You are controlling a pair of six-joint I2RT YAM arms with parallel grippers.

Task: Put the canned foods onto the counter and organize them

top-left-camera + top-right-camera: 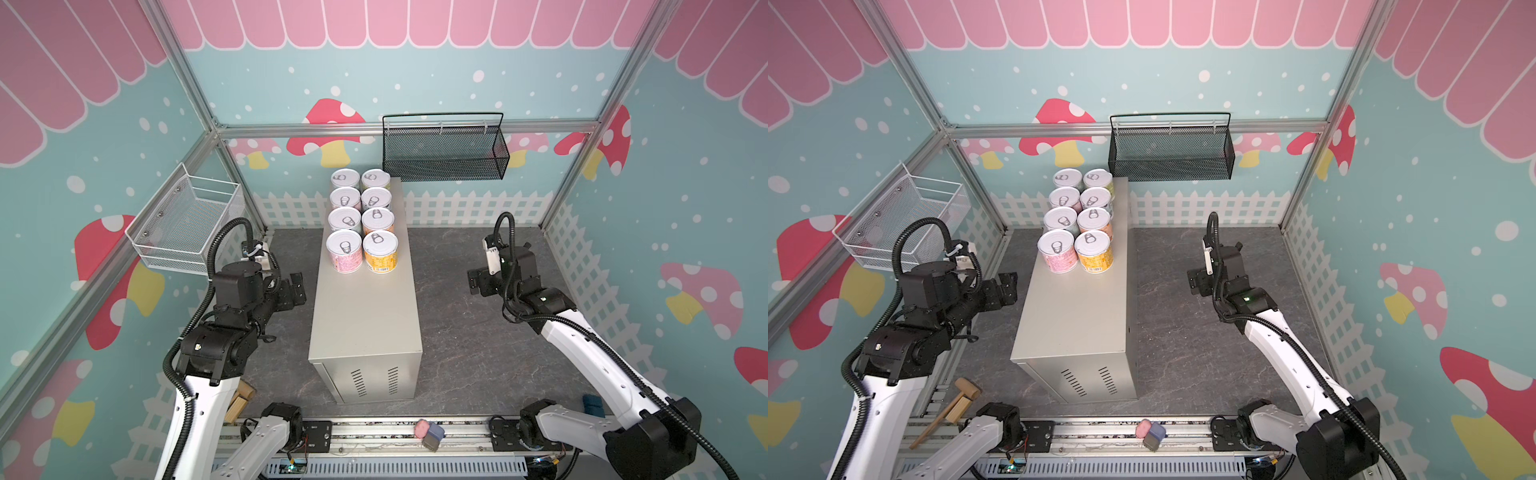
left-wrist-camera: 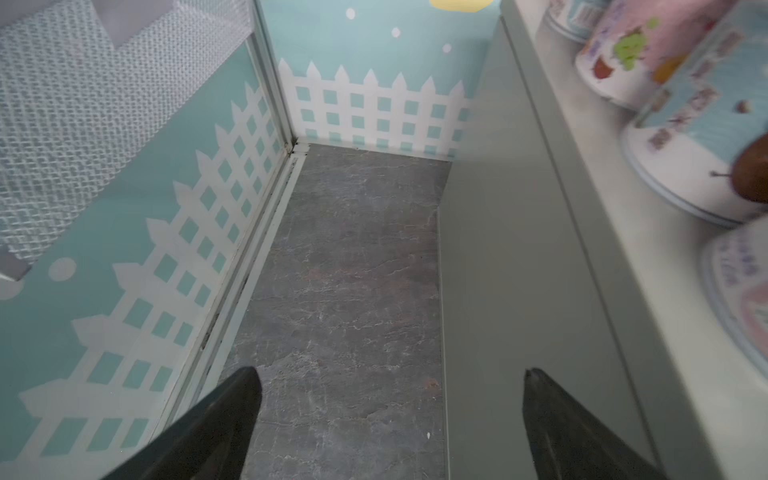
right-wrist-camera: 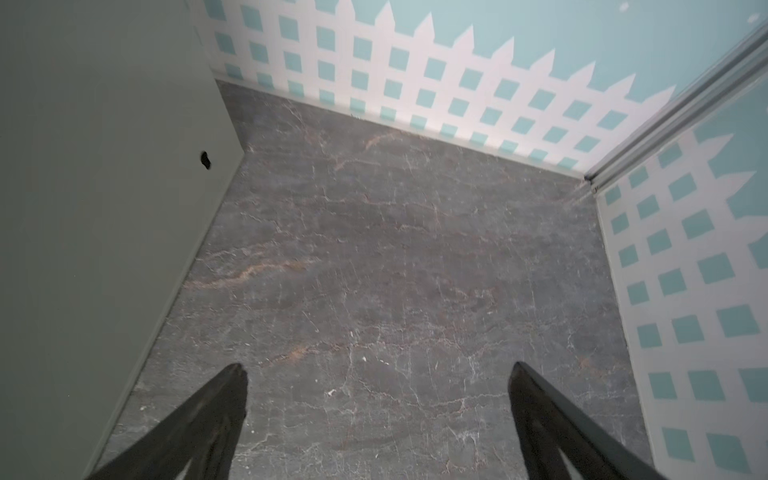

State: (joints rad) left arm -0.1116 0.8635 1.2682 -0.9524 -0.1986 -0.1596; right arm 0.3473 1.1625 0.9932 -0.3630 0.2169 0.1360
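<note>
Eight canned foods (image 1: 360,220) fill the far end of the counter (image 1: 365,324), near a black basket (image 1: 444,153); we read no labels. Left end effector (image 2: 388,374) and right end effector (image 3: 376,365) gape, empty.

Eight cans (image 1: 345,249), one counter (image 1: 365,316), two wire baskets (image 1: 444,153), two arms (image 1: 582,340).

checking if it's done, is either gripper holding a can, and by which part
Nothing is held. The left gripper and right gripper are both open and empty; all eight cans stand on the counter.
</note>
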